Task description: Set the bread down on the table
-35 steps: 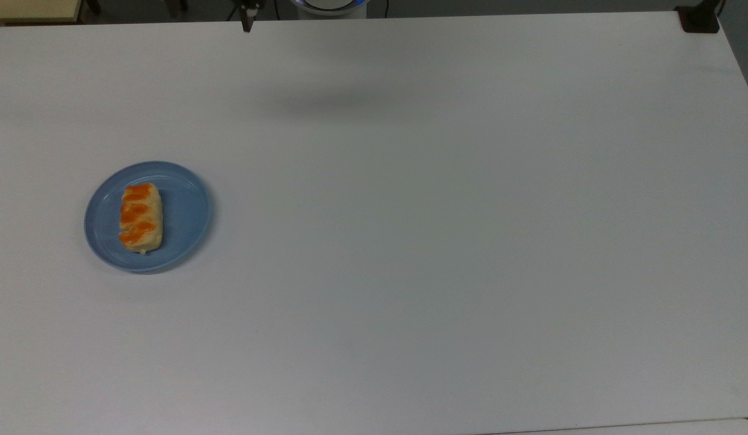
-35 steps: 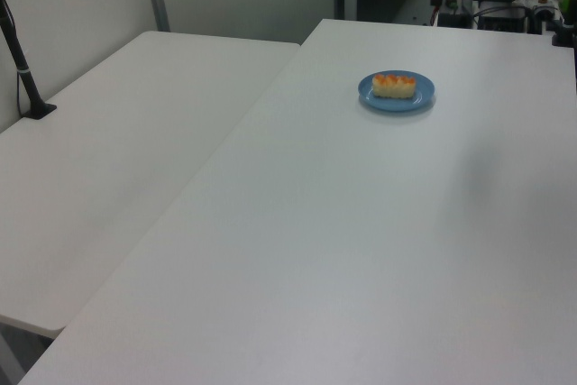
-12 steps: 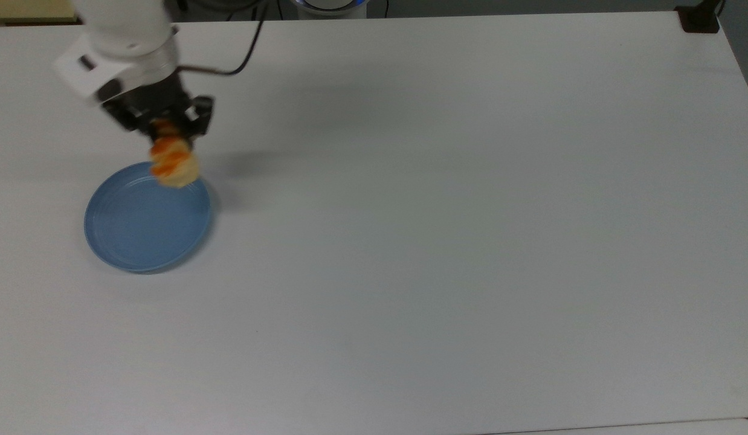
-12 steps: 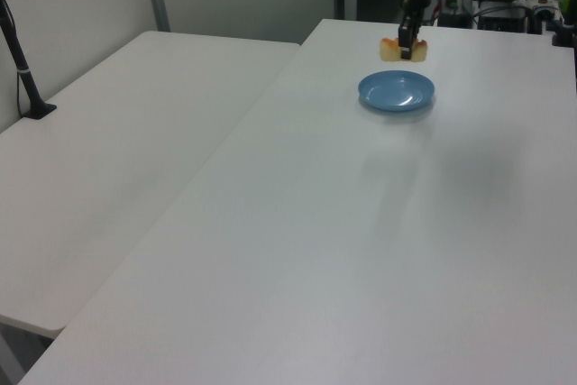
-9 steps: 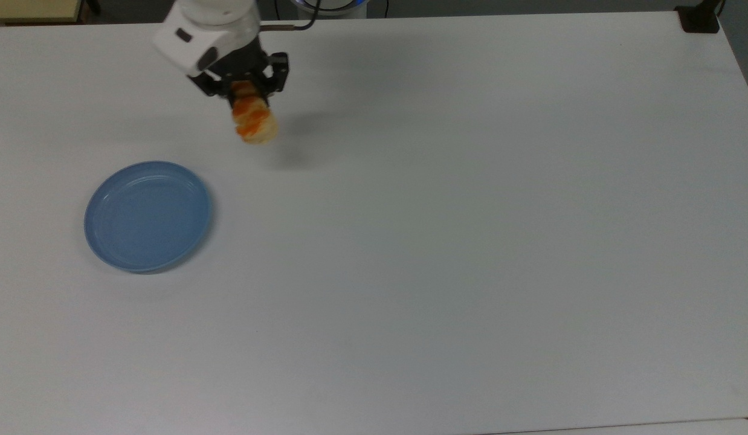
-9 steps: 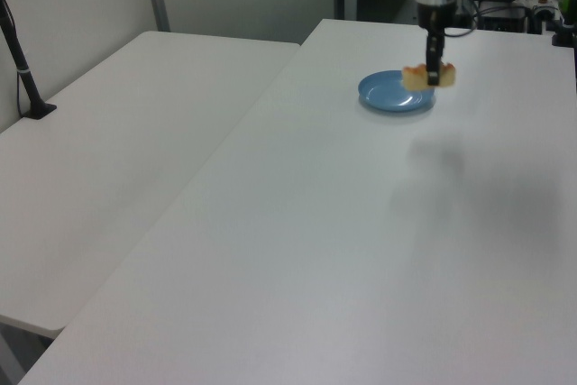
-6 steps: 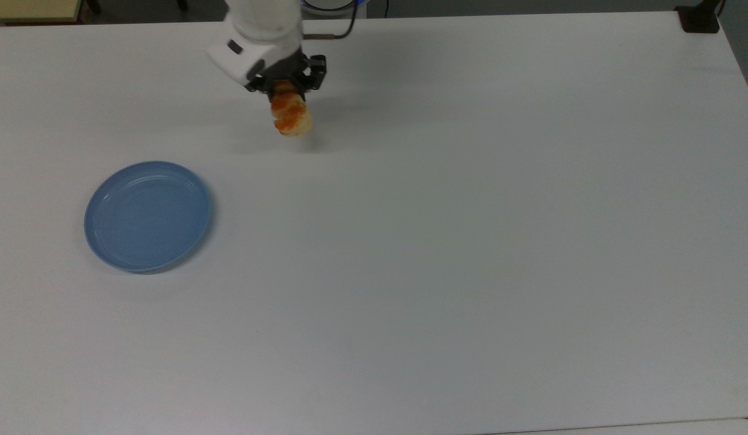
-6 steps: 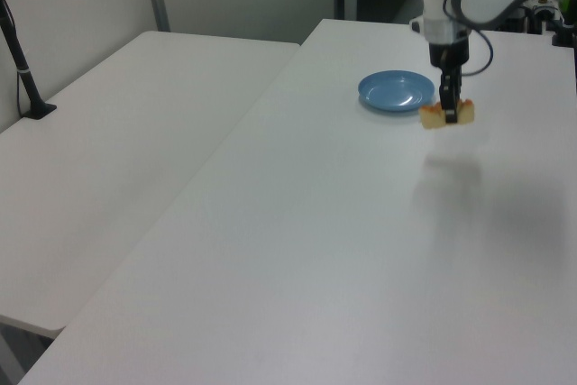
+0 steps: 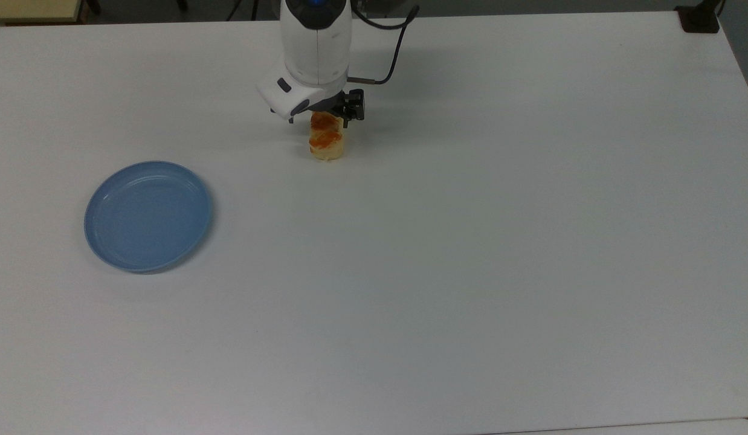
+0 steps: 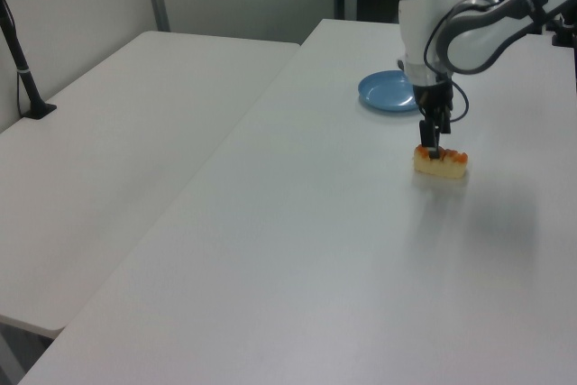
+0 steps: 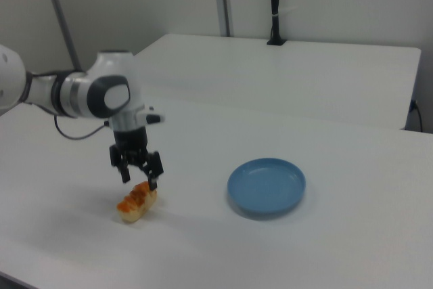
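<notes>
Table (image 9: 470,254): white, matte, wide; bare across the near part in the top view (image 10: 297,250) (image 11: 338,248).
Plate (image 9: 148,216): round, blue, nothing on it; toward the top view's left, well apart from the bread (image 10: 388,91) (image 11: 266,187).
Bread (image 9: 325,143) (image 11: 137,201): pale-tan bun with orange stripes, lying on the table near the far edge in the top view; off the plate (image 10: 440,162).
Gripper (image 9: 328,118): black, pointing straight down over the far end of the bread in the top view (image 10: 433,148) (image 11: 137,177).
Fingers (image 11: 153,165): seen apart in the right view, 1 on each side of the bun's upper end, tips level with its top; contact with the bun not clear.
Arm (image 9: 316,42): white, reaching in from the far edge in the top view, black cable looping beside it.
Second table (image 10: 135,132): white, butted against the first along the left view's left.
</notes>
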Tool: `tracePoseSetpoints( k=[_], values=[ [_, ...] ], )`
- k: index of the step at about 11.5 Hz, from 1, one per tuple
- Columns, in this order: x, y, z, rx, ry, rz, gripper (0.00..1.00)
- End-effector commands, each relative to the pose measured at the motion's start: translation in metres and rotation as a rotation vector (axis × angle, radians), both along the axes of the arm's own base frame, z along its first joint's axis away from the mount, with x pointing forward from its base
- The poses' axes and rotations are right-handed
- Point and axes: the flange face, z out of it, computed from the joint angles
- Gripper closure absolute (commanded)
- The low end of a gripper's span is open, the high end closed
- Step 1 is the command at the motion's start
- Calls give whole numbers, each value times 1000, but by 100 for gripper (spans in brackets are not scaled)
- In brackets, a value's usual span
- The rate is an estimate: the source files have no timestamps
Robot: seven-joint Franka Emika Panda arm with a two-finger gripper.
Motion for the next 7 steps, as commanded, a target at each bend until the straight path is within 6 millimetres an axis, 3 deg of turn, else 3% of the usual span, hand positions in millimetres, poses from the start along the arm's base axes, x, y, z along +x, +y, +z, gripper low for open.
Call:
tracePoseSetpoints(
  k=[1,2,4,5,7],
  values=[
    [32,-18,137,-11,-51,-58,0],
    [40,-42,179,-7,-95,-88,0],
    [47,-86,230,-21,-190,-137,0],
    [45,-102,242,-26,-211,-165,0],
    [39,-105,249,-22,-208,-172,0]
  ],
)
